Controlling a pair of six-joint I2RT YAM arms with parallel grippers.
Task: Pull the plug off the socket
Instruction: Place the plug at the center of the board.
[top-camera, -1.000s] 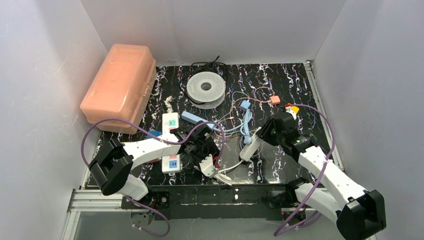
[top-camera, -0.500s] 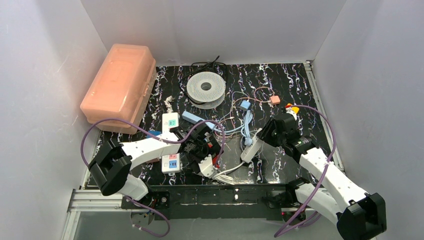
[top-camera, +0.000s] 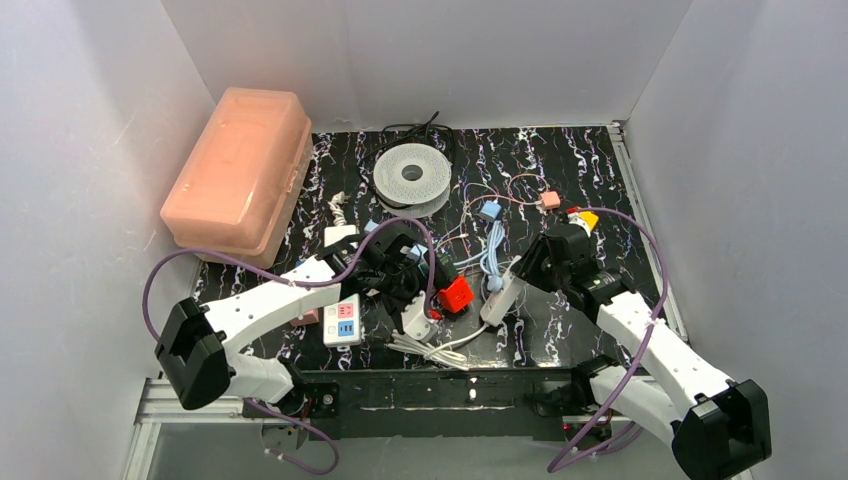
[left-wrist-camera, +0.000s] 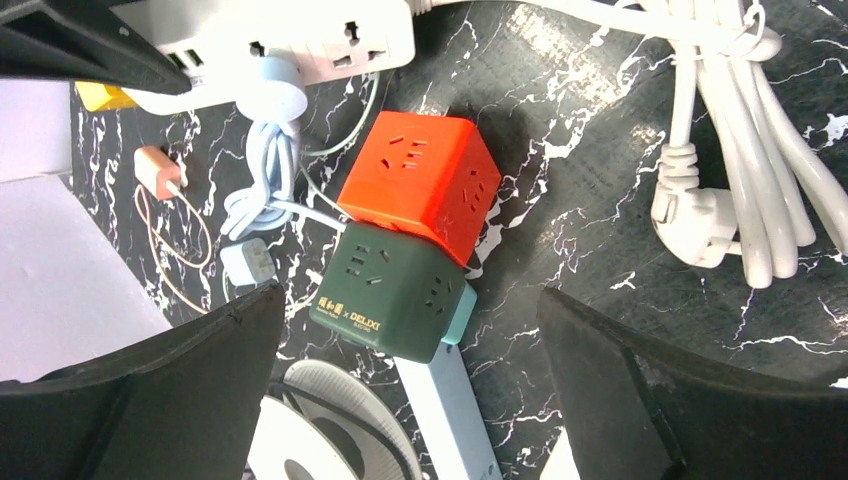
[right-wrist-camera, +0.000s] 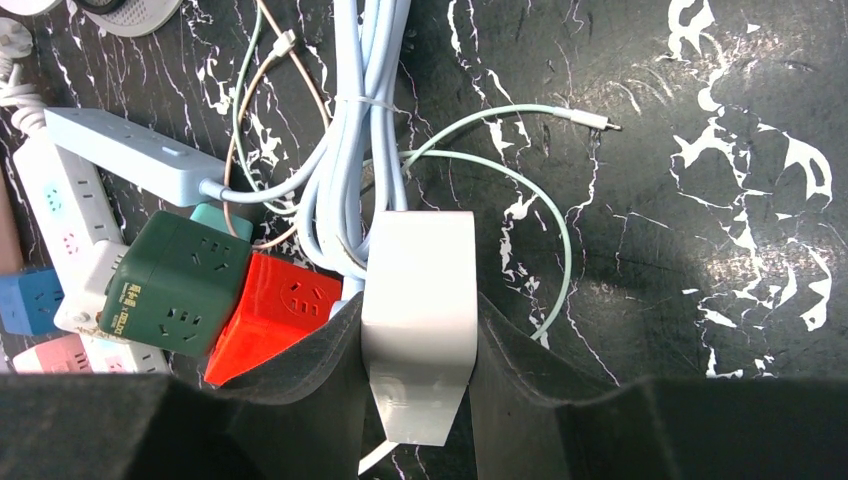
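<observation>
Left gripper (left-wrist-camera: 410, 315) gaped wide with nothing in it; right gripper (right-wrist-camera: 418, 345) sat clamped on the white power strip (right-wrist-camera: 418, 280).
Between the left fingers we saw the orange-red cube socket (left-wrist-camera: 420, 180) touching the dark green cube socket (left-wrist-camera: 385, 290). To that gripper's right we noted the white plug (left-wrist-camera: 695, 215) lying loose on the marbled mat (left-wrist-camera: 560, 180), beside its bundled white cable (left-wrist-camera: 740, 120), free of any socket.
</observation>
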